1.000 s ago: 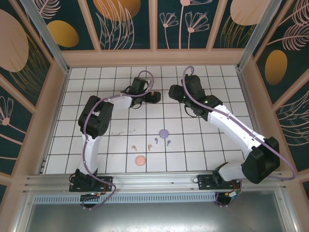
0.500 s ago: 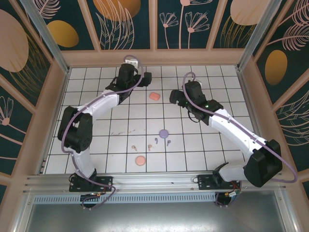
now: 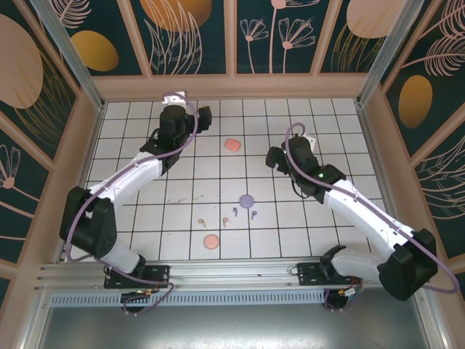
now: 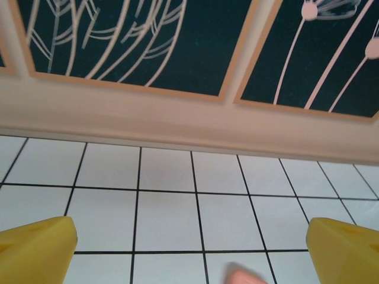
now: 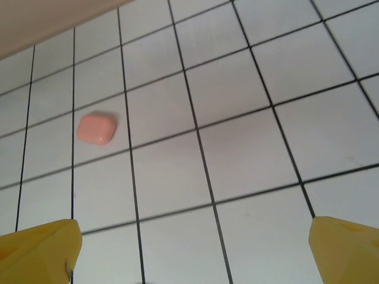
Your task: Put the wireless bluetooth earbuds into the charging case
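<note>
A closed pink charging case [image 3: 232,145] lies on the white tiles at the back, with both grippers apart from it. My left gripper [image 3: 205,116] hangs open to its back left; the left wrist view has the case [image 4: 246,276] as a blur at the bottom edge between the wide yellow fingers [image 4: 37,251]. My right gripper [image 3: 275,156] is open to the case's right, and the case [image 5: 96,128] sits ahead to the left in the right wrist view. Several tiny earbuds lie mid-table: a salmon one [image 3: 203,220], an orange one [image 3: 224,222] and purple ones [image 3: 235,212].
A round purple case [image 3: 246,199] lies just behind the earbuds and a round orange case [image 3: 211,241] lies in front of them. The wooden back wall [image 4: 177,127] is close ahead of the left gripper. The enclosure's posts and side walls ring the tiled table [image 3: 145,218].
The left gripper rose away from the pink case, leaving it on the tiles, and swung back and left. The right gripper drew away to the right and nearer.
</note>
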You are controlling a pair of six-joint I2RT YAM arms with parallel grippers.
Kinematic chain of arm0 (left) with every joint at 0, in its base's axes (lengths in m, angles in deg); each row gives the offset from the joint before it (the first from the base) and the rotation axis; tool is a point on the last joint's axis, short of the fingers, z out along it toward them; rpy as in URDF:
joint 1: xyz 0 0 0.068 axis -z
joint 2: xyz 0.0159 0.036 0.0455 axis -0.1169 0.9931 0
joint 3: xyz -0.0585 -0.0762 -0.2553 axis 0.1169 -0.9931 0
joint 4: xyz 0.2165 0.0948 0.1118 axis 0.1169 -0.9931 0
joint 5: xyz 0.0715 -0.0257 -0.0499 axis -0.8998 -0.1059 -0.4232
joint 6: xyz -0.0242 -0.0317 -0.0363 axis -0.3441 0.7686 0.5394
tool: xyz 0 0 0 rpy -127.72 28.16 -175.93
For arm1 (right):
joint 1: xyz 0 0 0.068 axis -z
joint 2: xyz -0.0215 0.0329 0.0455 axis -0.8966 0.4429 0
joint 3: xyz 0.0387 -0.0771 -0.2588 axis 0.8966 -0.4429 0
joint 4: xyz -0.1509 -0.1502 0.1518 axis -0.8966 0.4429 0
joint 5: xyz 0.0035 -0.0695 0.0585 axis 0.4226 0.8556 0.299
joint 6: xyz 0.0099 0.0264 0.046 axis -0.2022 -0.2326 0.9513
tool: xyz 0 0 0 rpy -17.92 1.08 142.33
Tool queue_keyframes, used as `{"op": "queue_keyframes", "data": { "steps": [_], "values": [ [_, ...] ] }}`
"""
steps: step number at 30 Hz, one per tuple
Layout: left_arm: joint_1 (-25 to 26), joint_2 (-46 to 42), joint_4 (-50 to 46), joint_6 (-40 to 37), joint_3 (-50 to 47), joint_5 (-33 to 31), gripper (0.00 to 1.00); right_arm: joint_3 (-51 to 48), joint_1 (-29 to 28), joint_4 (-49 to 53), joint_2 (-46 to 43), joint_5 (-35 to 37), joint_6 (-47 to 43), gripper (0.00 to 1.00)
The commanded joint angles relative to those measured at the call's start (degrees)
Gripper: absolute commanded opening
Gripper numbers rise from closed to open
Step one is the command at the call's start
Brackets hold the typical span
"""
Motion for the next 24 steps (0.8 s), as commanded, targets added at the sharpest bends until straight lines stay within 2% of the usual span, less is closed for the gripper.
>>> {"op": "queue_keyframes", "data": {
  "steps": [1, 3, 8, 13, 17, 24],
  "values": [
    [0.0, -4.9, 0.7, 3.4, -1.8, -6.4, 0.99, -2.5, -2.8, -1.3, -3.5, -3.7, 0.7, 0.99],
    [0.0, -6.5, 0.8, 3.9, -3.5, -9.8, 0.99, -3.2, -5.1, -1.0, -4.5, -4.6, 1.7, 0.99],
    [-0.1, -12.2, 7.8, 3.6, -11.5, -15.1, 0.99, -3.0, -10.9, 0.5, -3.2, -8.7, 3.8, 0.97],
    [-0.2, -12.8, -2.2, 4.8, -7.3, -18.2, 0.99, -1.4, -15.9, 3.2, 0.8, -13.1, 7.5, 0.92],
    [-0.5, -13.0, -4.1, 5.5, -7.1, -16.9, 0.99, 0.4, -19.7, 5.5, 4.6, -15.4, 10.7, 0.88],
    [-4.7, -12.8, -2.3, 10.6, -9.1, -5.7, 0.99, 4.7, -28.4, 6.9, 12.6, -15.4, 22.8, 0.83]
  ]
}}
